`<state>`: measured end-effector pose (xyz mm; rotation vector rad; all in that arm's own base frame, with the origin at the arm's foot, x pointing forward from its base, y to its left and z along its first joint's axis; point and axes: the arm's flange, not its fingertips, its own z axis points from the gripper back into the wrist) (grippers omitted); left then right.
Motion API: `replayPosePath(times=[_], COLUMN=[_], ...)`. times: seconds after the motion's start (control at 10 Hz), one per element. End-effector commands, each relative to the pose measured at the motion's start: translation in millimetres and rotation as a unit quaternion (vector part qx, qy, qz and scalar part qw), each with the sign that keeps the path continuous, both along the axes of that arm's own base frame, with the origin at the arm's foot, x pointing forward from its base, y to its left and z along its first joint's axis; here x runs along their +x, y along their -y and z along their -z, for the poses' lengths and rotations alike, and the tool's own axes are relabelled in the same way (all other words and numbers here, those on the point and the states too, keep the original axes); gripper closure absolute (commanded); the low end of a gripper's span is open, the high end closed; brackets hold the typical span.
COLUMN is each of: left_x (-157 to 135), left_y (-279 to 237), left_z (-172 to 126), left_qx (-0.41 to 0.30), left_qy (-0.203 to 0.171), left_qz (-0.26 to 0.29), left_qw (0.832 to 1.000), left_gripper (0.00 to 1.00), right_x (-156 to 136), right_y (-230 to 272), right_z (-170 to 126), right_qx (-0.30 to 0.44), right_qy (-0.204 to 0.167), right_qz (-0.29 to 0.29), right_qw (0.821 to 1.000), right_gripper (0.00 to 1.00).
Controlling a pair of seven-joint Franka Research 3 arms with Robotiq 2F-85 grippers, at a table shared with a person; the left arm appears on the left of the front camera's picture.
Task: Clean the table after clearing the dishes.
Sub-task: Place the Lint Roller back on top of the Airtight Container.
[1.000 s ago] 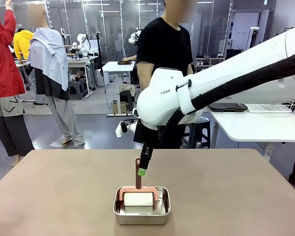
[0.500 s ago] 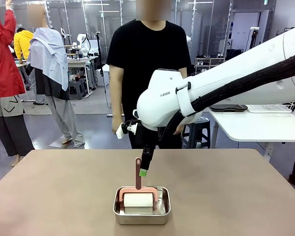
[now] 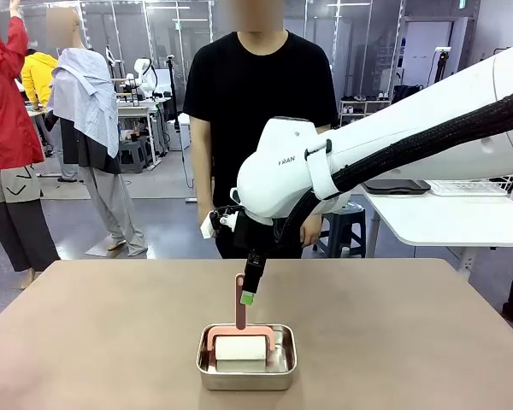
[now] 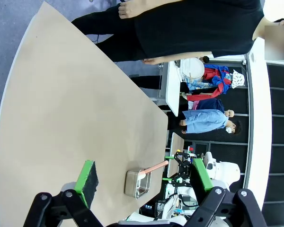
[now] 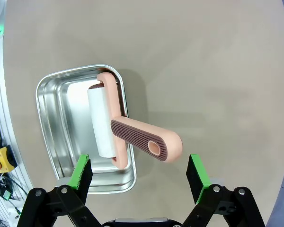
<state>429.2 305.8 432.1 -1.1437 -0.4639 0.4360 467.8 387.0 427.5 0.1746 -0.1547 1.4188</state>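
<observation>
A: What worries you here?

B: The roller (image 5: 114, 128) sits in the pan (image 5: 57, 142) with its pink handle (image 5: 146, 141) sticking up over the rim. The right gripper (image 5: 139, 172) hangs above that handle with jaws wide apart and nothing in them. If it closes off-centre, I think the handle could tip sideways, or the light pan could slide on the table (image 3: 427, 342).

A: And where is the handle relative to the claw?

B: In the right wrist view it lies between the two green pads (image 5: 81, 171), nearer the right one, and not touching either. From the front, the gripper (image 3: 250, 289) sits just beside the handle's top.

A: The other arm?

B: The left gripper (image 4: 142, 177) is well back from the pan, also fully open and empty.

A: The dishes?

B: The tabletop around the pan looks bare; a person (image 3: 261, 111) stands at the far edge.
</observation>
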Motion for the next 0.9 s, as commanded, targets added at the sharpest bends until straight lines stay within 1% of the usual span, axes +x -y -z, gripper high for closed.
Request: replayPosePath(times=[0.0, 0.2, 0.3, 0.4, 0.5, 0.6, 0.7, 0.8], left_x=[-2.8, -2.8, -2.8, -2.8, -2.8, -2.8, -2.8, -2.8], left_y=[-2.3, -2.3, -2.3, -2.3, -2.3, -2.3, -2.3, -2.3], left_z=[-2.7, -2.7, -2.7, -2.7, -2.7, -2.7, -2.7, -2.7], left_qx=[0.000, 0.000, 0.000, 0.000, 0.000, 0.000, 0.000, 0.000], left_qy=[0.001, 0.001, 0.001, 0.001, 0.001, 0.001, 0.001, 0.001], left_qz=[0.005, 0.005, 0.005, 0.005, 0.005, 0.005, 0.005, 0.005], left_qw=[1.000, 1.000, 1.000, 1.000, 1.000, 1.000, 1.000, 1.000], left_gripper=[0.00, 0.00, 0.00, 0.00, 0.00, 0.00, 0.00, 0.00], right_x=[-3.1, 0.0, 36.7, 64.8, 77.2, 74.3, 57.1, 43.7], right_y=[1.0, 0.0, 36.2, 104.3, 192.8, 288.8, 386.6, 470.9], right_z=[0.6, 0.0, -30.1, -56.6, -74.0, -81.8, -81.1, -74.0], right_qx=[0.008, 0.000, 0.065, 0.174, 0.278, 0.341, 0.409, 0.479], right_qy=[-0.003, 0.000, -0.079, -0.191, -0.268, -0.308, -0.367, -0.414], right_qz=[-0.004, 0.000, 0.116, 0.226, 0.318, 0.391, 0.452, 0.490], right_qw=[1.000, 1.000, 0.988, 0.939, 0.866, 0.797, 0.703, 0.599], right_gripper=[0.00, 0.00, 0.00, 0.00, 0.00, 0.00, 0.00, 0.00])
